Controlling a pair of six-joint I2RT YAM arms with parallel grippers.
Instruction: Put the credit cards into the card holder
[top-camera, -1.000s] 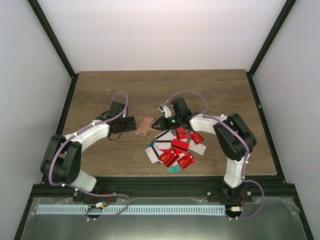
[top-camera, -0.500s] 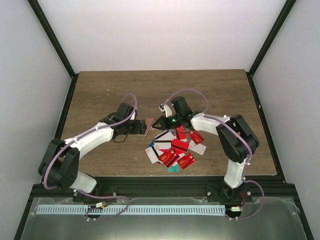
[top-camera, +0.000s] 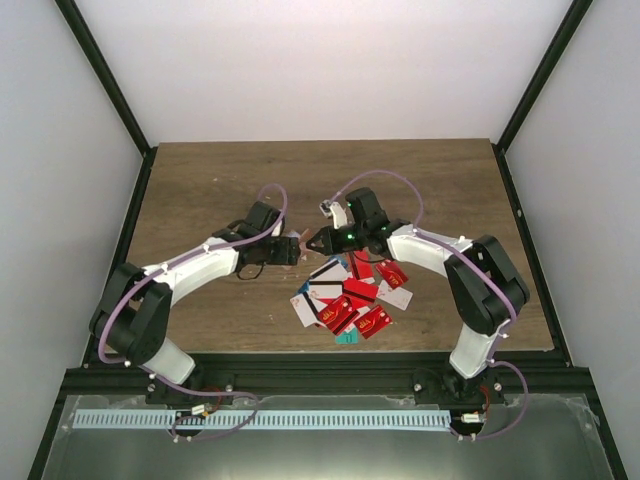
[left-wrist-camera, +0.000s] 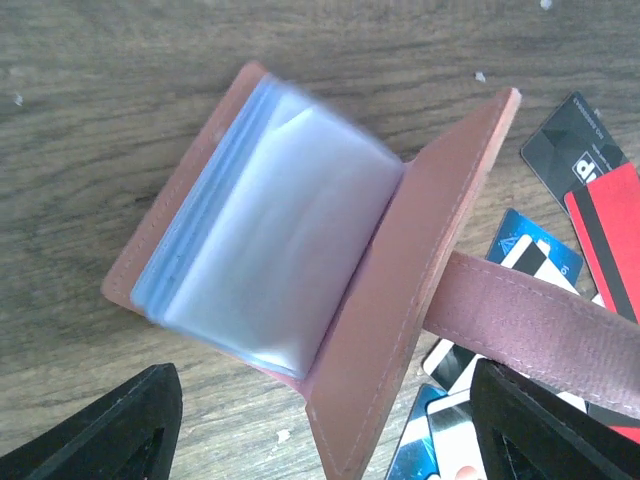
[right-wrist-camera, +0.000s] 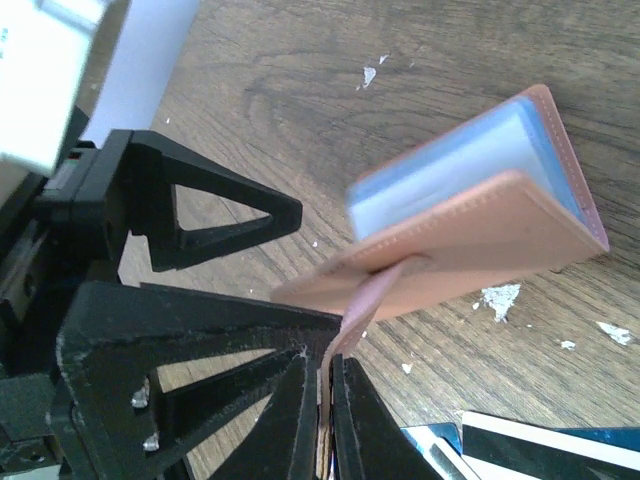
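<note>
Card holder (left-wrist-camera: 300, 260) lies open on the bench (top-camera: 200, 190) between both claws, just left of the credit cards (top-camera: 350, 295). In the left wrist view its spine runs diagonally and the sleeves face up, one cover tilted. Right claw (right-wrist-camera: 323, 358) pinches its strap (left-wrist-camera: 530, 330). Left claw (left-wrist-camera: 322, 372) gapes wide, empty.

From top ext.: can barely make out card holder (top-camera: 304, 243), mostly covered betw. left gripper (top-camera: 290, 250) and right gripper (top-camera: 318, 240); too small to read jaws or print on credit cards (top-camera: 348, 297). From left wrist: smears clear sleeves (left-wrist-camera: 265, 235) w/ motion blur; crops strap (left-wrist-camera: 530, 322) at rt edge, cards at rt + bottom; shows fingertips (left-wrist-camera: 120, 435) only. From right wrist: blurs holder's near corner; hides strap end betw. pinched fingers (right-wrist-camera: 285, 430).
</note>
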